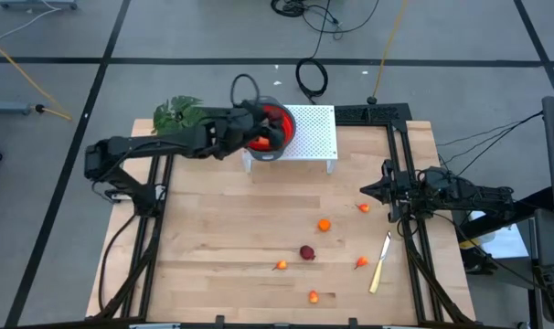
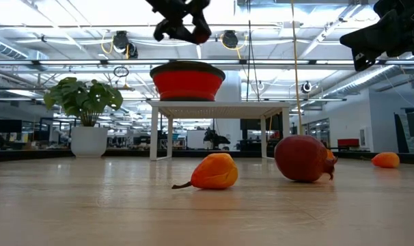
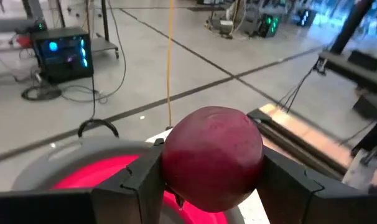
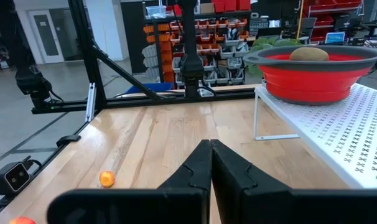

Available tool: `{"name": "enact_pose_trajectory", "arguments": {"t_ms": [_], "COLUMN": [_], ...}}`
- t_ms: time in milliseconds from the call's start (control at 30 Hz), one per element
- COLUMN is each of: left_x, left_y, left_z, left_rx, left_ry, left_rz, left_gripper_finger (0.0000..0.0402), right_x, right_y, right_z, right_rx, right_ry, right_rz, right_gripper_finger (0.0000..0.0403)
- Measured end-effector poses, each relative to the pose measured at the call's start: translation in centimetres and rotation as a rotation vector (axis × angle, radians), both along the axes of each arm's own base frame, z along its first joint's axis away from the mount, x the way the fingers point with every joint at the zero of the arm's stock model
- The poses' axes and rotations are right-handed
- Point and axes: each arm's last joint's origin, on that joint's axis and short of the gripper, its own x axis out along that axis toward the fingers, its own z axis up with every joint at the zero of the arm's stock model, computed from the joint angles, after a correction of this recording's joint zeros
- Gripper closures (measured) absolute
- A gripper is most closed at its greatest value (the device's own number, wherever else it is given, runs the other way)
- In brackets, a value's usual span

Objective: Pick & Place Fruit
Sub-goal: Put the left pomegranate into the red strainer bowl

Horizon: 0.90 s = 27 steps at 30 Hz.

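Pale wood-plank table (image 1: 222,228); left end effector (image 3: 204,180) clamps smooth round dark-red fruit (image 3: 212,155) above red bowl (image 2: 187,80); right end effector (image 4: 210,163) clenched, empty.

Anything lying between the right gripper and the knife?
No. In the high view only bare wood separates the right gripper from the knife; a small orange fruit sits just beside that line.

Dark red round fruit (image 3: 212,158) held above red bowl; olive-brown oval (image 4: 309,54) inside; small orange pieces (image 1: 324,225) scattered toward table's near edge.
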Motion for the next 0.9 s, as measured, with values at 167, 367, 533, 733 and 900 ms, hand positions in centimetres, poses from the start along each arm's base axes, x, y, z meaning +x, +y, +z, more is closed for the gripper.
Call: {"name": "enact_pose_trajectory", "arguments": {"t_ms": [167, 367, 533, 733, 900], "left_x": [2.4, 3.9, 3.8, 2.9, 2.1], "left_y": [1.0, 2.5, 2.7, 2.4, 2.0], "left_z": [0.0, 0.0, -0.3, -0.8, -1.6], "left_rx": [0.048, 0.038, -0.002, -0.059, -0.133], "left_ry": [0.181, 0.357, 0.476, 0.582, 0.677], "left_rz": [-0.026, -0.039, -0.042, -0.038, -0.075], "left_gripper_finger": [0.0192, 0.0192, 0.0192, 0.0192, 0.0192], "right_x": [0.0, 0.0, 0.0, 0.0, 0.0], "right_y": [0.0, 0.0, 0.0, 0.0, 0.0], "right_z": [0.0, 0.0, 0.0, -0.1, -0.1], "right_rx": [0.0, 0.0, 0.0, 0.0, 0.0], "right_ry": [0.001, 0.0, 0.0, 0.008, 0.008], "right_rz": [0.0, 0.0, 0.0, 0.0, 0.0], "right_gripper_finger": [0.0403, 0.0403, 0.0403, 0.0403, 0.0403]}}
